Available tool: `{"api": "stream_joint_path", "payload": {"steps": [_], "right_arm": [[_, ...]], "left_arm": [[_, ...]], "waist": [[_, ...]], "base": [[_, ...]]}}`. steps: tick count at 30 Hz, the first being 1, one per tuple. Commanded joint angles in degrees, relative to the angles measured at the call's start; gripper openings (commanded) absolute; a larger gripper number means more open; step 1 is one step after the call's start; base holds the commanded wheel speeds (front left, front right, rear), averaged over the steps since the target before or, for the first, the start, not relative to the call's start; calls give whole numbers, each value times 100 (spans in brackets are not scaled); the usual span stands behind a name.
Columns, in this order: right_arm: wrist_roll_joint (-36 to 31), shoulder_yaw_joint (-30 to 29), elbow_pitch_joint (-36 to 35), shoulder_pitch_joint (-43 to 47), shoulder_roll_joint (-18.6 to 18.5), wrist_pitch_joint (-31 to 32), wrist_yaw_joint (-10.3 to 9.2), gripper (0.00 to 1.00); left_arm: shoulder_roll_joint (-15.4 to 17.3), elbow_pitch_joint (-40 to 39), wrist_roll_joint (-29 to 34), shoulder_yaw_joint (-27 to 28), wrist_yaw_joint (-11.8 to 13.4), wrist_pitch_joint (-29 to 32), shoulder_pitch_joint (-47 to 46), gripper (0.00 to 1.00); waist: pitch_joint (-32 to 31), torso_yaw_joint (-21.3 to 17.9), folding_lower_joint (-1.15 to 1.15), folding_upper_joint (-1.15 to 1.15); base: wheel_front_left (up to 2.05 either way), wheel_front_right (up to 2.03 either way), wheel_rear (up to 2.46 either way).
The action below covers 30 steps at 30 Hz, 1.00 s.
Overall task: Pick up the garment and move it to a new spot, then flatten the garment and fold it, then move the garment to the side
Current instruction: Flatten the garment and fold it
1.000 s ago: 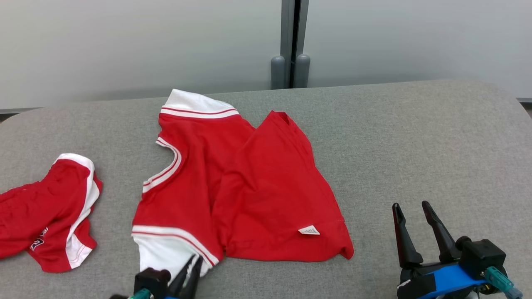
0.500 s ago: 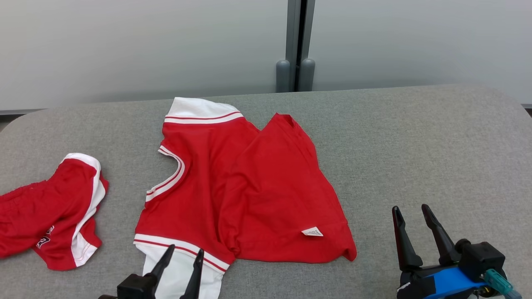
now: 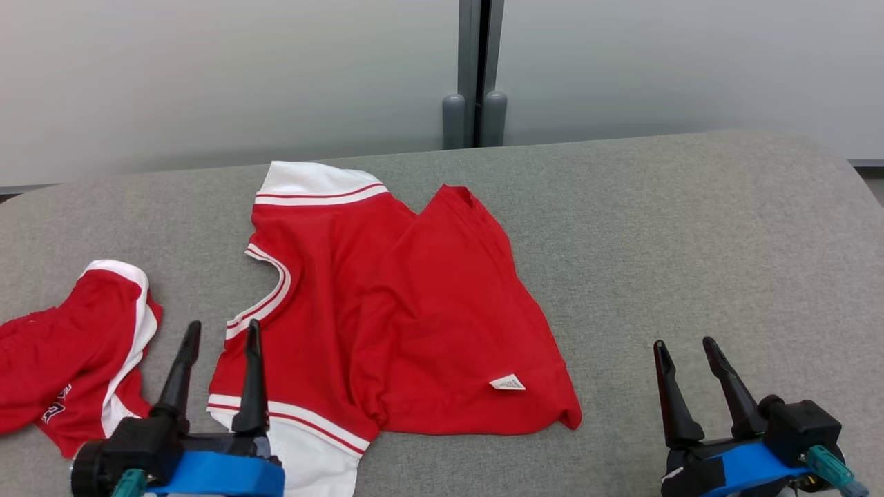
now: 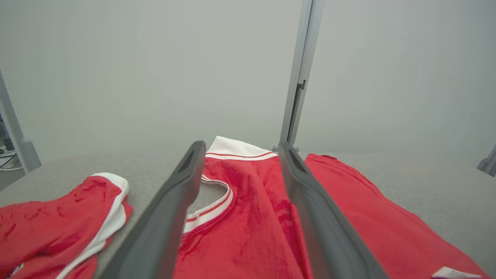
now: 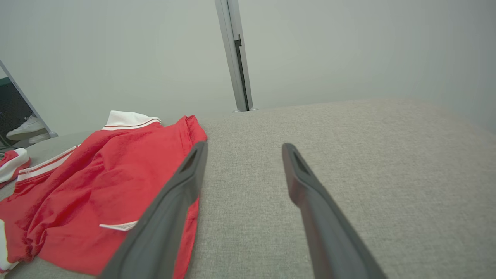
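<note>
One red jersey [image 3: 387, 310] is lying rumpled on the grey padded table [image 3: 690, 228], left of the middle and reaching down to the near edge. Its striped neck opening is facing the robot's left and its hem is pointing right, so the body is running crosswise. The sleeve-to-sleeve line, the longer one, is running from the near edge toward the far edge. One white sleeve is resting far, the other near. The hem half is sitting bunched and doubled over, with a small white label [image 3: 507, 382] showing near the lower edge.

The left gripper [image 3: 224, 324] is hovering at the jersey's near-left corner, its fingers spread wide and holding nothing. One finger is crossing the red edge in the head view. The right gripper [image 3: 684, 342] is waiting well to the right over bare fabric, fingers likewise apart and empty.

Further left, a second red-and-white garment [image 3: 62, 366] is lying crumpled. Behind the table, pale frosted panels are meeting at a grey post [image 3: 473, 69].
</note>
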Motion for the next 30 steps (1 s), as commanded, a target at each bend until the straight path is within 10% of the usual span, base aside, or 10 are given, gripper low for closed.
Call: {"api": "stream_joint_path", "payload": {"steps": [1, 30], "right_arm": [[-36, -11, -5, -38, -9, -1, 3, 100], [-207, 122, 416, -136, -9, -1, 3, 100]], "left_arm": [[-40, -96, 103, 167, -17, -25, -21, 100], [-599, 299, 1042, 1360, -347, -27, 64, 100]], "waist": [[-1, -15, 0, 0], [-20, -56, 0, 0]], "base": [[0, 0, 0], [0, 0, 0]]}}
